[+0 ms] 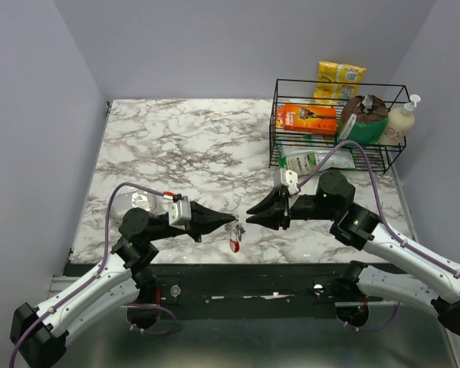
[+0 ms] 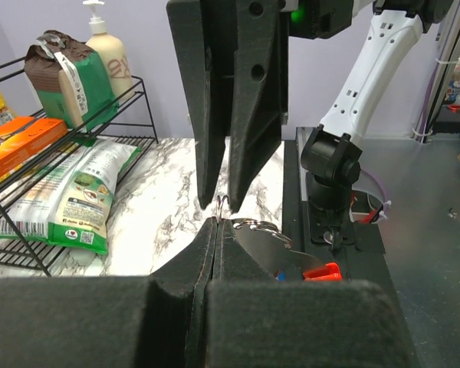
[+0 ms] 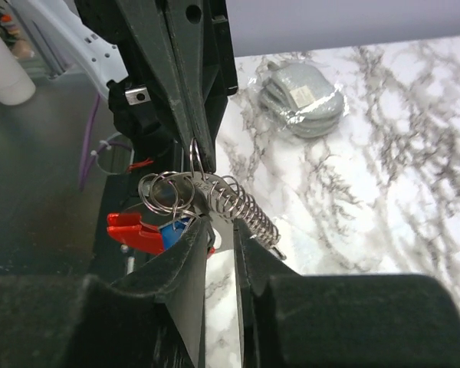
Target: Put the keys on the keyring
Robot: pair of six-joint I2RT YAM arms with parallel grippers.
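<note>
Note for you: the keys [image 1: 234, 227] are sitting as 1 bunch between the 2 gripper tips; its long axis is running toward the near table edge, with the red keyring [image 1: 234, 245] at the near end; the left gripper [image 1: 219, 223] is pressing fully closed on a thin wire ring of the bunch; the right gripper [image 1: 251, 208] is standing a slit apart at the bunch, grip not resolvable; the wire basket [image 1: 337, 81] far right is holding an orange pack [image 1: 307, 119] and bags, with a soap bottle [image 1: 402, 119] at its right end; a wrapped grey pad [image 1: 138, 201] is lying left, well apart.

Marble-patterned white-grey tabletop [image 1: 184, 146]. On it: black wire rack [image 1: 273, 123] at far right; clear plastic bag holding grey item [image 3: 303, 100] near left front.
</note>
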